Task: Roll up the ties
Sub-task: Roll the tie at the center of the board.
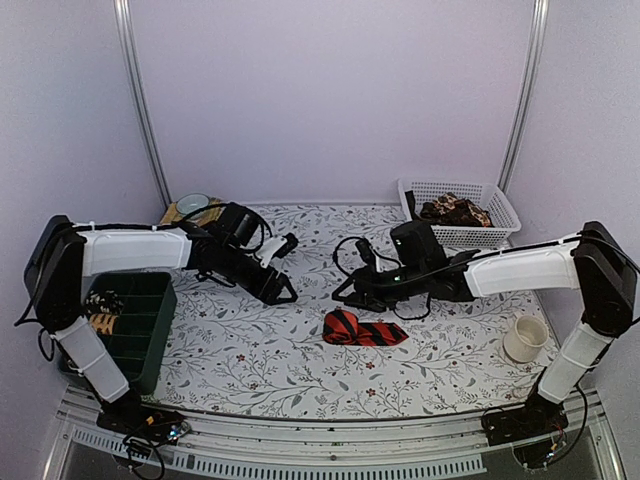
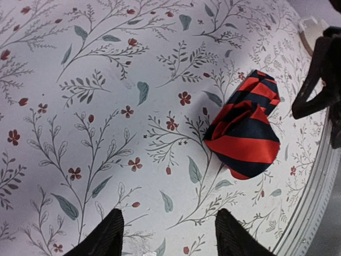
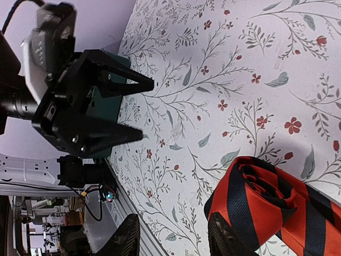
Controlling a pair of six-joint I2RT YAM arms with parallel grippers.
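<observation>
Red-and-black striped tie [image 1: 364, 329] is lying loosely bunched on the floral table [image 1: 250, 352], toward the near edge. Left gripper [image 1: 285, 293] and right gripper [image 1: 342, 296] are hovering behind it, facing each other, neither touching it. Brown-patterned ties [image 1: 455, 210] are sitting in the white basket [image 1: 505, 208].

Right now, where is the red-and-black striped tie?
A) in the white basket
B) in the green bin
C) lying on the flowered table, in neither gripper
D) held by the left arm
C: the striped tie lies on the table, while the left gripper and right gripper are both open, holding nothing.
</observation>
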